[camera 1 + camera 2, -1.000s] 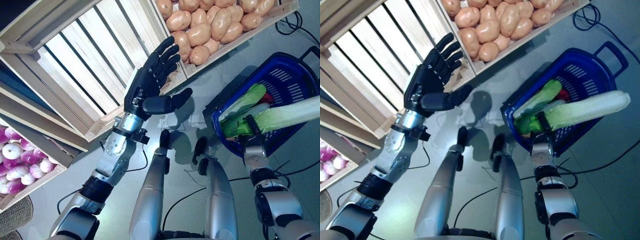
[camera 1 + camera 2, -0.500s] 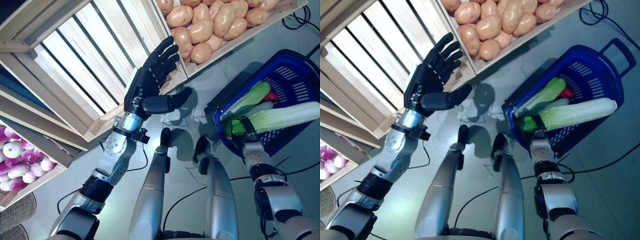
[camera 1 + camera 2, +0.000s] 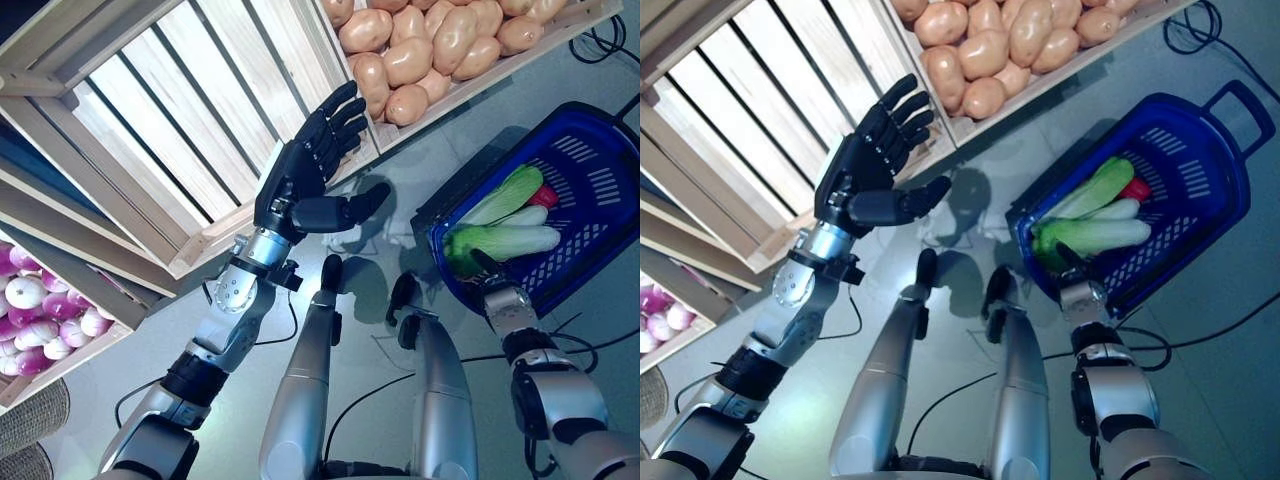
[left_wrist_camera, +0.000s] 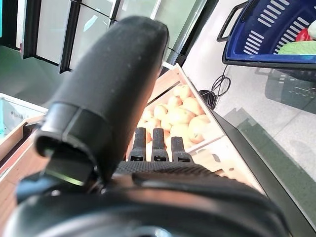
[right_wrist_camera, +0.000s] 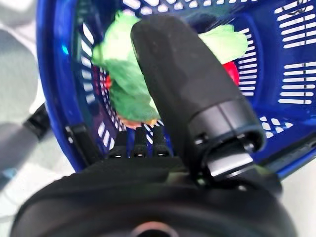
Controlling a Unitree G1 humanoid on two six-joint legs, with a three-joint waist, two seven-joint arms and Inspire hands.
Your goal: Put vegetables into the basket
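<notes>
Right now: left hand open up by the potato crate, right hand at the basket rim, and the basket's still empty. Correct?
Not quite: the blue basket isn't empty. The right eye view shows a pale green cabbage, other green vegetables and something red in it. The left hand is open by the potato crate, and the right hand is at the basket rim.

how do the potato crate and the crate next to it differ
The potato crate is heaped with tan potatoes; the slatted crate beside it holds nothing that shows, only bare pale slats. The left hand hovers open over the slatted crate's near edge, while no hand is over the potato crate. Both are light wooden crates, side by side, tilted toward the robot.
</notes>
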